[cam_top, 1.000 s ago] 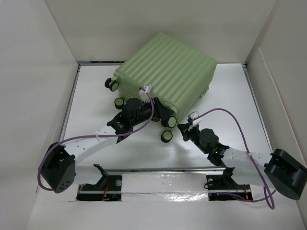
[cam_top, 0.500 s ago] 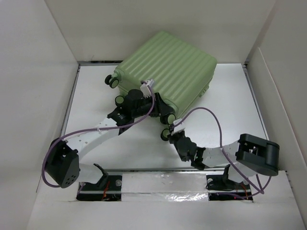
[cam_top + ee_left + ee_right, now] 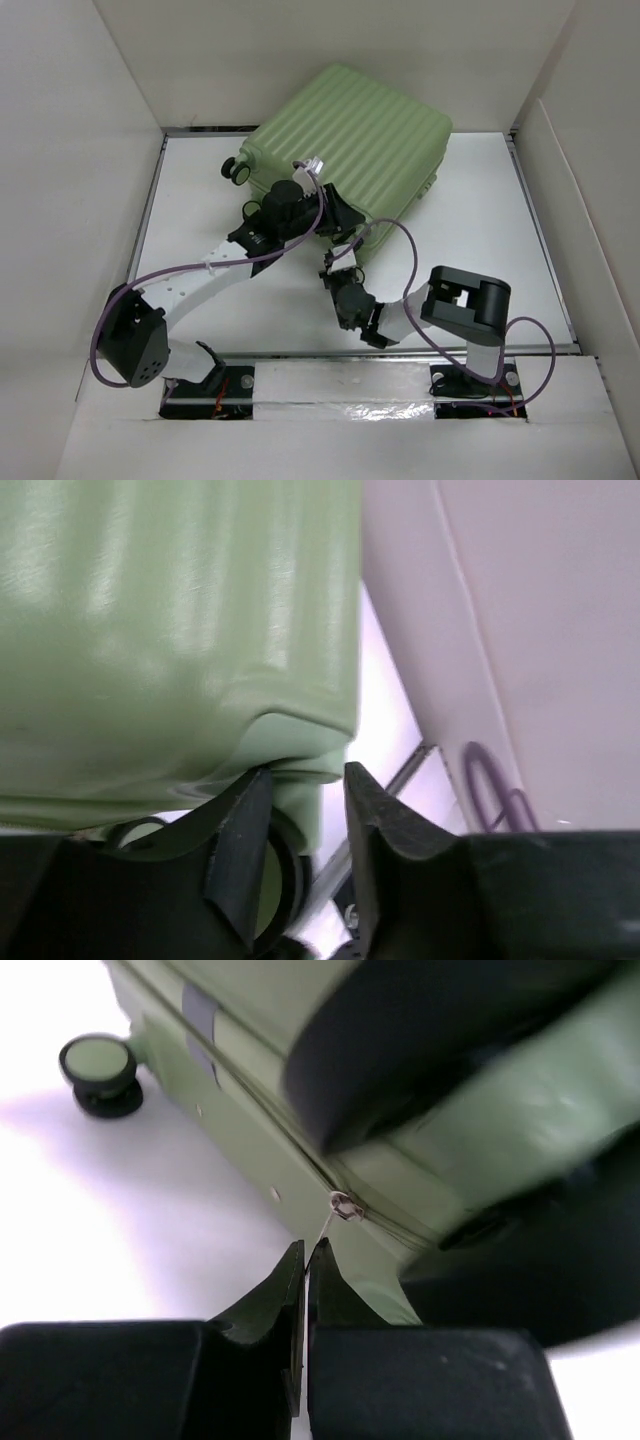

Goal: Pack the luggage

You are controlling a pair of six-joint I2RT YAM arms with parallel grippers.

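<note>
The luggage (image 3: 350, 140) is a pale green ribbed suitcase, closed and lying flat at the back of the table. My left gripper (image 3: 340, 215) is at its near corner. In the left wrist view the jaws (image 3: 305, 790) stand apart around the shell's corner piece (image 3: 290, 770), which lies against the left finger, with a gap to the right one. A wheel (image 3: 270, 880) shows below. My right gripper (image 3: 333, 268) is at the suitcase's near side. In the right wrist view (image 3: 305, 1252) it is shut on the thin zipper pull (image 3: 335, 1210) of the closed zip.
White walls box in the table on the left, back and right. A metal rail (image 3: 400, 352) runs along the near edge. Purple cables (image 3: 400, 235) loop over both arms. Another suitcase wheel (image 3: 97, 1065) stands on the table to the left of the right gripper.
My right arm has folded and swung left, drawing the zipper pull along the suitcase's near side. My left gripper has shifted slightly further in at the corner.
</note>
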